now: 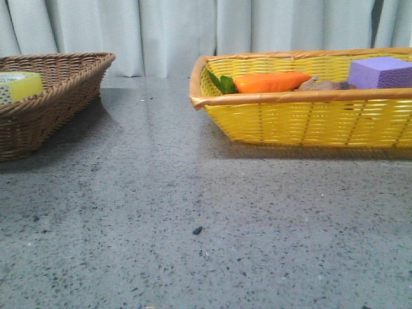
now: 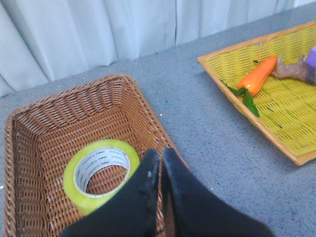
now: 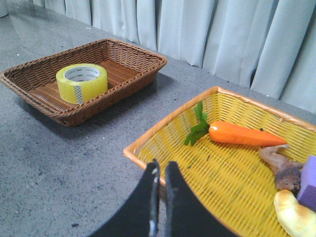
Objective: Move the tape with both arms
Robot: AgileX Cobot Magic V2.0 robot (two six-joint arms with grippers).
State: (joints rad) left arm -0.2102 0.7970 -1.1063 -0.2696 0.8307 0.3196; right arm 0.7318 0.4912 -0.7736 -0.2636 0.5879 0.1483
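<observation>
The yellow tape [image 2: 98, 173] lies flat in the brown wicker basket [image 2: 59, 113], its white core with green lettering facing up. From the front only an edge of the tape [image 1: 19, 85] shows over the brown basket's rim [image 1: 61, 77] at the far left. In the right wrist view the tape [image 3: 81, 83] shows its patterned tab strip. My left gripper [image 2: 161, 155] hangs shut above the basket's right rim, just beside the roll, holding nothing. My right gripper [image 3: 161, 168] is shut and empty over the near edge of the yellow basket [image 3: 163, 133]. Neither gripper appears in the front view.
The yellow basket [image 1: 302, 122] at the right holds an orange carrot toy [image 1: 270, 82], a purple foam block [image 1: 381, 72], a brown object [image 3: 281, 165] and a pale yellow piece [image 3: 295, 215]. Grey speckled tabletop [image 1: 193, 212] lies between the baskets. White curtains hang behind.
</observation>
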